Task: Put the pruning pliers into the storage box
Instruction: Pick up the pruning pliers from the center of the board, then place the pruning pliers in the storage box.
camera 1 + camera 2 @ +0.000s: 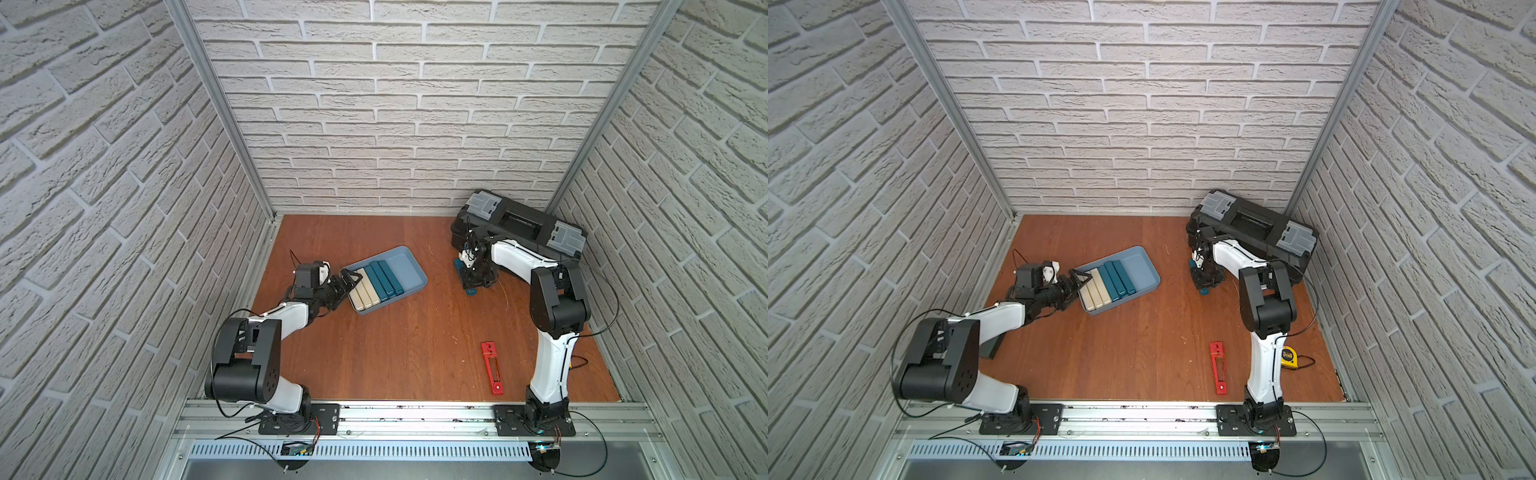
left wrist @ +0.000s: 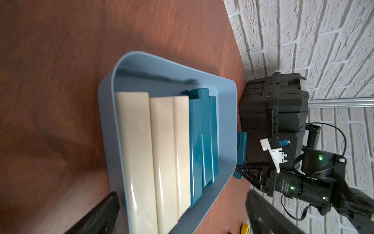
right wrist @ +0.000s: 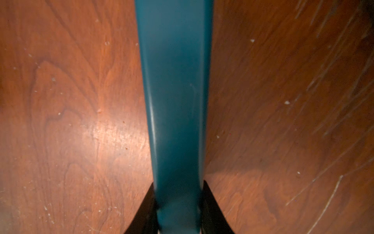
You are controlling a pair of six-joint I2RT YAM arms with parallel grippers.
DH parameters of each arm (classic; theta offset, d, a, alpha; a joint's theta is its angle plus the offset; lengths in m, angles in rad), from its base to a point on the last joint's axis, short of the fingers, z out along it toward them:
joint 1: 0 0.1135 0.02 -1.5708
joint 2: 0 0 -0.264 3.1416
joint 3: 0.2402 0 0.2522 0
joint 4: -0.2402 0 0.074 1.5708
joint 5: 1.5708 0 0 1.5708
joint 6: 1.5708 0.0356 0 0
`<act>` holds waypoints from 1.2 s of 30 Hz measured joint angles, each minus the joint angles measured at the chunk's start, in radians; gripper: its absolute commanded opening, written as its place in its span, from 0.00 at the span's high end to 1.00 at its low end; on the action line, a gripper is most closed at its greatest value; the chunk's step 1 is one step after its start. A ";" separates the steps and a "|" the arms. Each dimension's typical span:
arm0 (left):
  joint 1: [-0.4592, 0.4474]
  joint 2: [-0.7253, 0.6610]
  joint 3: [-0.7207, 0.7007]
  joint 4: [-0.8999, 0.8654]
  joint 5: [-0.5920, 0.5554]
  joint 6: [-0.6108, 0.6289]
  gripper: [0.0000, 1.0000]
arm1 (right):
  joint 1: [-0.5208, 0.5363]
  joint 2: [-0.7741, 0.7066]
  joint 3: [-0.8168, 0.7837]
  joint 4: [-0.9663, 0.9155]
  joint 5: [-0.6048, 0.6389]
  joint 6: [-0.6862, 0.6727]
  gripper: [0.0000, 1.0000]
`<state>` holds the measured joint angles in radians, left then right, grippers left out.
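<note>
Two claws, neither on target. By the far-right black toolbox my right claw pinches a teal bar; my left claw gapes empty at the storage box. Half that box is bars, so the pruning pliers could land propped. They lie near right, long axis near-to-far, far end leaning left.

Found a black toolbox with grey latches right of centre in both top views, by the brick wall. Counted three cream bars and three teal bars side by side, left of centre. Spotted a lone teal bar flat on the wooden table, and a yellow tape measure lower right in a top view.
</note>
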<state>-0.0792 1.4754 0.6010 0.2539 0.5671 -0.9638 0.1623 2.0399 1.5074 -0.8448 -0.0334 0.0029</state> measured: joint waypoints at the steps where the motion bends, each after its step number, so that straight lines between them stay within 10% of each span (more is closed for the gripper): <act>1: 0.000 -0.010 0.000 -0.019 -0.006 0.007 0.02 | 0.000 0.000 0.002 -0.003 -0.004 0.000 0.97; 36: -0.045 -0.143 0.015 -0.097 -0.004 -0.007 0.02 | 0.310 0.256 0.590 -0.134 -0.209 0.031 0.97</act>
<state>-0.1242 1.3327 0.6159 0.1574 0.5632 -0.9707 0.4721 2.2955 2.0975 -0.9787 -0.2424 0.0341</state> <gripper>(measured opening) 0.982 0.287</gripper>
